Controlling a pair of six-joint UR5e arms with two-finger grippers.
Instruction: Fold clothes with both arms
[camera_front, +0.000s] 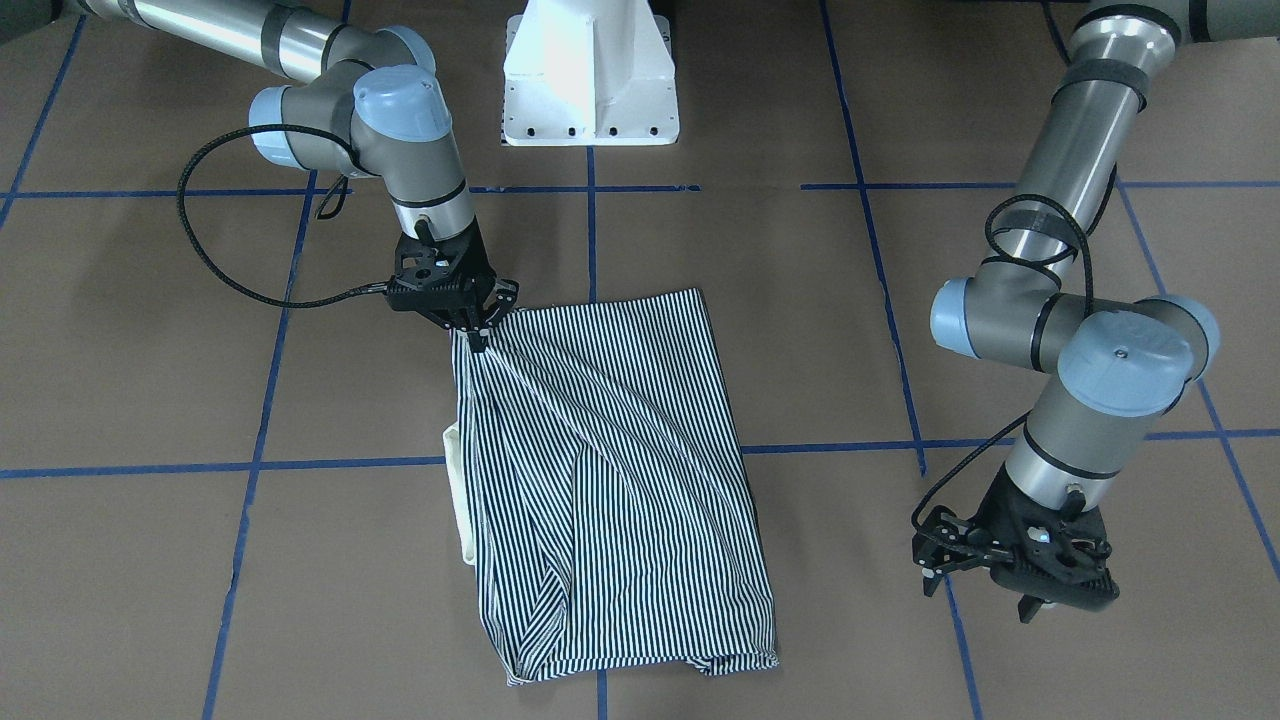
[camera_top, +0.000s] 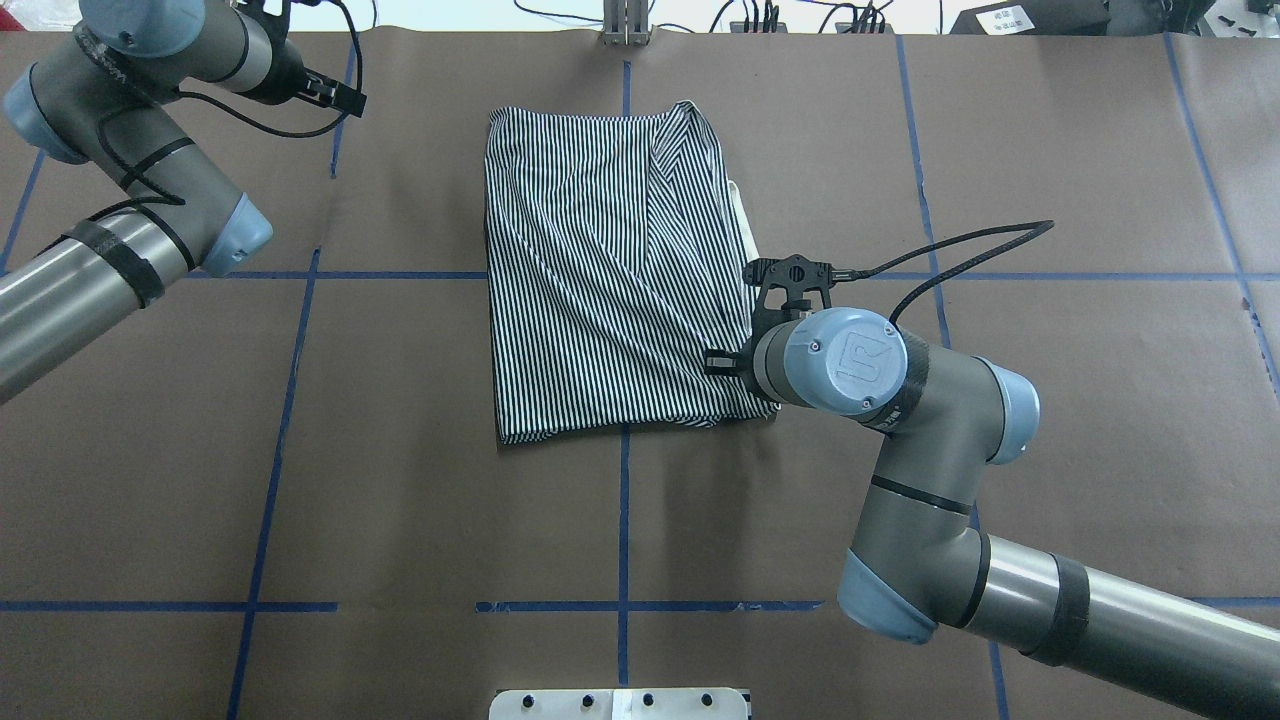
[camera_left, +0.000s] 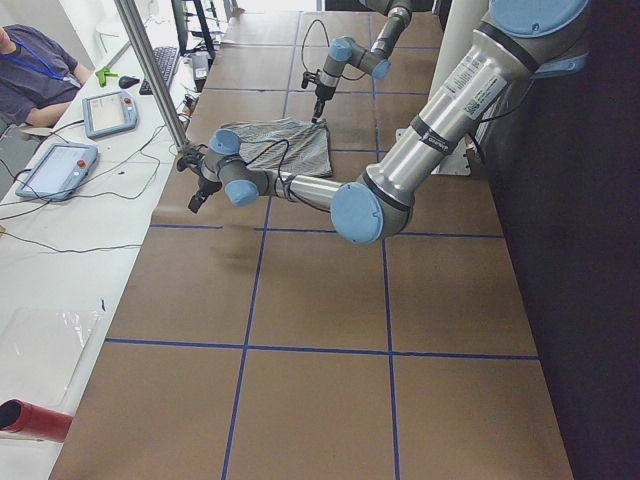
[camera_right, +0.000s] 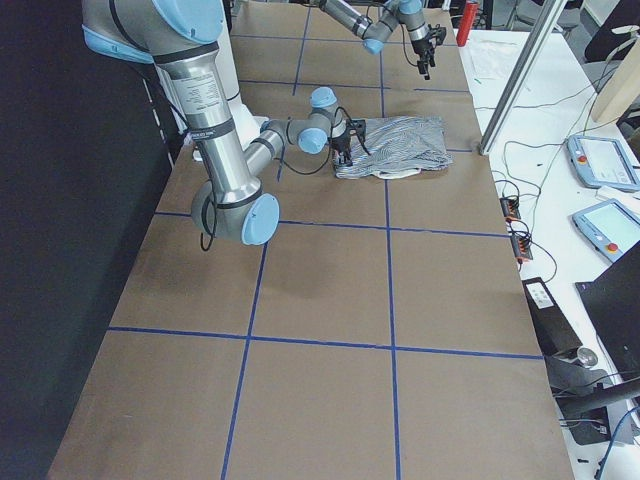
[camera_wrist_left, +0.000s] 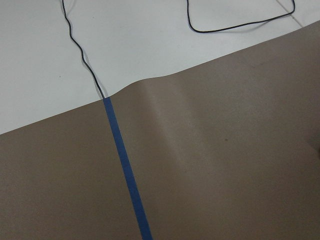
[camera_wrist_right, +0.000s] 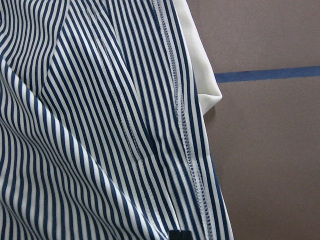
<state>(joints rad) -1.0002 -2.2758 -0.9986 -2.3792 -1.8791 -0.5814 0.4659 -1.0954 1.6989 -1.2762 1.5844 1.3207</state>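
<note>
Fingers of the right gripper (camera_front: 478, 335) are clenched on the upper left corner of the polo shirt (camera_front: 610, 470) in the front-facing view, and the cloth draws into creases that fan from that pinch toward the lower right. The shirt lies folded at the frame's centre on the brown worktop (camera_front: 150, 350), and its cream collar (camera_front: 458, 490) peeks out along its left edge. At the lower right, well apart from the shirt, the left gripper (camera_front: 1060, 598) hangs with its 2 fingers seemingly parted and nothing between them.

From overhead, the shirt (camera_top: 600, 280) sits at upper centre. The right arm's wrist covers its lower right corner, so the pinch itself is hidden. The collar (camera_top: 742, 215) shows at the right edge. The left gripper (camera_top: 330, 90) is at the upper left, clear of the cloth.

In the left side view, the shirt (camera_left: 285, 145) lies in the upper middle, beyond the near arm.

In the right side view, the shirt (camera_right: 400, 145) is at upper centre, and the near arm's gripper meets its near corner.

Only worktop paper, 1 blue tape line (camera_wrist_left: 125, 170) and a black cable (camera_wrist_left: 82, 55) on a white surface show in the left wrist view.

Stripes (camera_wrist_right: 100, 125) fill the right wrist view, the collar (camera_wrist_right: 200, 75) is at the upper right, and a black fingertip (camera_wrist_right: 179, 234) rests on the cloth at the bottom edge.
</note>
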